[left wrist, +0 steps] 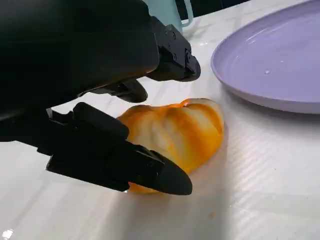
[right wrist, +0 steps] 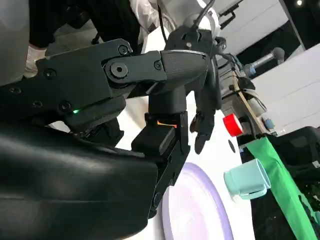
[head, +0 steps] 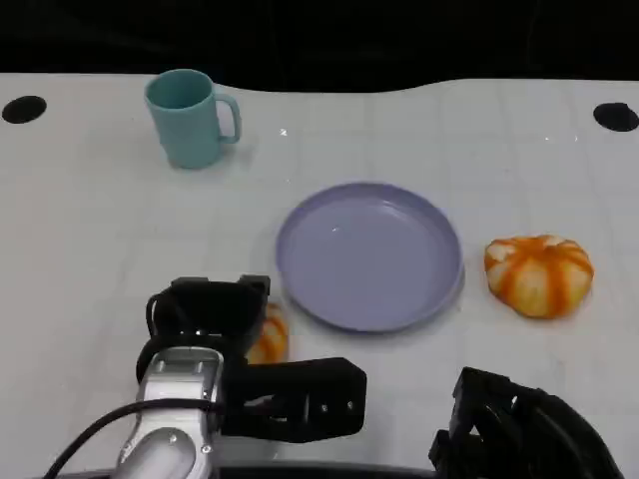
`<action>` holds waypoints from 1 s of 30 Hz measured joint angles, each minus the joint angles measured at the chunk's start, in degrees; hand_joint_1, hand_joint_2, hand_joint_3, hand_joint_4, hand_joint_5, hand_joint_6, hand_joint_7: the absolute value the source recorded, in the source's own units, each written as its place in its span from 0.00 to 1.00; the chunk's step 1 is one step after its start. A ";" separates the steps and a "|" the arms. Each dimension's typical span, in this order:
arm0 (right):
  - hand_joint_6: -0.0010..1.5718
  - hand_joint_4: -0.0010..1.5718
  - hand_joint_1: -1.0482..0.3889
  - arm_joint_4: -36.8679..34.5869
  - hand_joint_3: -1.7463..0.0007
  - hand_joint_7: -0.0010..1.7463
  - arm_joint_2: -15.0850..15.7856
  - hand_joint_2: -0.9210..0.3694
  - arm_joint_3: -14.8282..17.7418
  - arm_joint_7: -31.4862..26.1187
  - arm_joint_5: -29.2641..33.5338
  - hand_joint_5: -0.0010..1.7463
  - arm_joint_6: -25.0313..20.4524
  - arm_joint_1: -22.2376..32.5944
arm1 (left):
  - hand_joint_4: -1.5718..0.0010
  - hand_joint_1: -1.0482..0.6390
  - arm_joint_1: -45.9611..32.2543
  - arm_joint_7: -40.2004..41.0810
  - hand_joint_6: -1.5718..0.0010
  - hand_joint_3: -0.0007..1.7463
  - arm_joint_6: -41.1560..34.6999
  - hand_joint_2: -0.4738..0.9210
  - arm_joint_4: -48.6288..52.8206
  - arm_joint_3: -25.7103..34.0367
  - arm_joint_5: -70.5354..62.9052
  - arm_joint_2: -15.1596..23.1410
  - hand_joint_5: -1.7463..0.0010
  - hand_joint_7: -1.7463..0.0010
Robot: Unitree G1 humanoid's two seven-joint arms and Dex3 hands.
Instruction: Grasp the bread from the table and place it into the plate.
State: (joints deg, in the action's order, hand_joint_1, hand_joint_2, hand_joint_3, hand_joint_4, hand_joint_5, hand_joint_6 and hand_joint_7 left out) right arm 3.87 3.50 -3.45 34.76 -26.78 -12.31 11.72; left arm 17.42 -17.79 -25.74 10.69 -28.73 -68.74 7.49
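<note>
Orange bread half hidden under left hand, fingers around it; right hand cut off, state unclear

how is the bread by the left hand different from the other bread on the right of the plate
The bread by the left hand lies at the plate's near left rim, mostly hidden in the head view behind the left hand, whose fingers flank it. The other bread lies in full view right of the plate, with no hand near. Both are orange with pale stripes and rest on the table.
</note>
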 measured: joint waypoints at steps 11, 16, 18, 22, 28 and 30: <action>0.49 0.55 0.22 0.65 0.86 0.81 0.05 0.00 -0.01 0.00 -0.02 0.92 0.00 0.33 | 0.71 0.35 4.41 8.03 0.73 0.00 4.08 0.98 11.47 -1.30 6.99 0.15 0.42 0.99; 0.49 0.55 0.23 0.71 0.86 0.80 0.05 0.00 -0.02 0.00 -0.02 0.92 0.00 0.39 | 0.57 0.42 5.68 14.58 0.46 0.06 7.39 1.00 15.79 -2.41 8.79 0.75 0.14 0.94; 0.49 0.55 0.22 0.72 0.86 0.80 0.05 0.00 -0.01 0.00 -0.02 0.92 0.01 0.42 | 0.56 0.42 5.79 18.60 0.38 0.06 9.29 1.00 17.40 -2.57 9.87 1.01 0.09 0.92; 0.49 0.55 0.22 0.89 0.86 0.80 0.05 0.00 -0.01 0.00 -0.03 0.92 -0.01 0.43 | 0.56 0.43 6.31 26.46 0.34 0.14 12.63 1.00 21.25 -3.88 10.24 1.91 0.01 0.93; 0.49 0.55 0.23 0.93 0.86 0.80 0.07 0.00 0.03 0.23 -0.26 0.92 0.00 0.43 | 0.51 0.45 6.74 35.16 0.49 0.16 14.27 1.00 25.77 -5.43 10.51 1.94 0.00 0.48; 0.49 0.55 0.23 0.93 0.86 0.80 0.14 0.00 0.04 0.31 -0.28 0.92 0.00 0.44 | 0.50 0.46 6.67 38.83 0.57 0.16 15.86 1.00 27.24 -5.34 11.57 1.94 0.00 0.29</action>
State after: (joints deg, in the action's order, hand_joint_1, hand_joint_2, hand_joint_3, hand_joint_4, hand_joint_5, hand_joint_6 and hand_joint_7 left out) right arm 4.80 3.64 -3.41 35.07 -27.06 -12.31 12.16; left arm 24.09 21.04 -9.88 37.92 -34.06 -57.17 9.43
